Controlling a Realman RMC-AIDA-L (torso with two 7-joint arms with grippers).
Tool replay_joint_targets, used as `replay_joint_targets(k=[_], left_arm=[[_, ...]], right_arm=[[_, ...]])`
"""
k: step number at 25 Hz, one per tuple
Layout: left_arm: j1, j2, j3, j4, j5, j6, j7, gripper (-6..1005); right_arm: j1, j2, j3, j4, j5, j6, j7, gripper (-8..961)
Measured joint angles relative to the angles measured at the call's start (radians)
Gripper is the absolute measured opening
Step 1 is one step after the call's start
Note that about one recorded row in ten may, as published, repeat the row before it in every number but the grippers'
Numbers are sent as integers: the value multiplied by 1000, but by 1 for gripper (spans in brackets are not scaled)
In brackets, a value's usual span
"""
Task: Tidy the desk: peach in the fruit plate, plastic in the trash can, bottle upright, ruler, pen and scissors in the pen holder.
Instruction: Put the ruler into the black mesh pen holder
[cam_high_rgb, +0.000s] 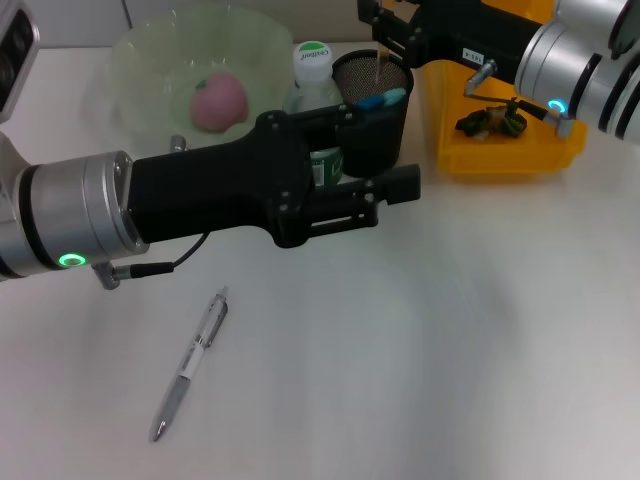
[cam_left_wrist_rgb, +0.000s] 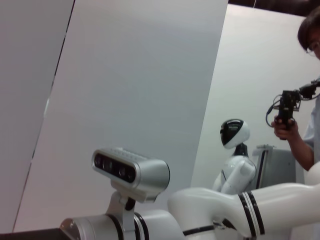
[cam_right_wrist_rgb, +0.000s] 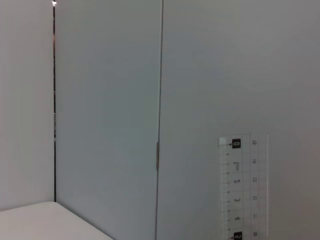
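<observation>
White desk (cam_high_rgb: 480, 330): one pen (cam_high_rgb: 190, 364), perhaps one peach (cam_high_rgb: 218, 102).

The left arm (cam_high_rgb: 90, 215) is a brushed silver cylinder with a glowing green ring light, joined to a matte black, blocky wrist housing with visible screws. A thin black cable loops beneath it, just above the slim silver-grey ballpoint pen (cam_high_rgb: 190, 364). The right arm (cam_high_rgb: 570, 55), well beyond that pen, has the same silver sleeve, a blue-green ring light, a black housing with a small white label, and silver plug fittings.
</observation>
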Motion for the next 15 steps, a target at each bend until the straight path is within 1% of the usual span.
replay_joint_targets(k=[9,13,15], left_arm=[[-1,0,-1,0,12,0,-1,629],[-1,-1,-2,0,13,0,-2,629],[-1,-1,-4,0,13,0,-3,628]], right_arm=[[12,0,0,19,0,35,-13,376],[16,1,0,25,0,30,-13,376],[16,1,0,25,0,28,-13,392]])
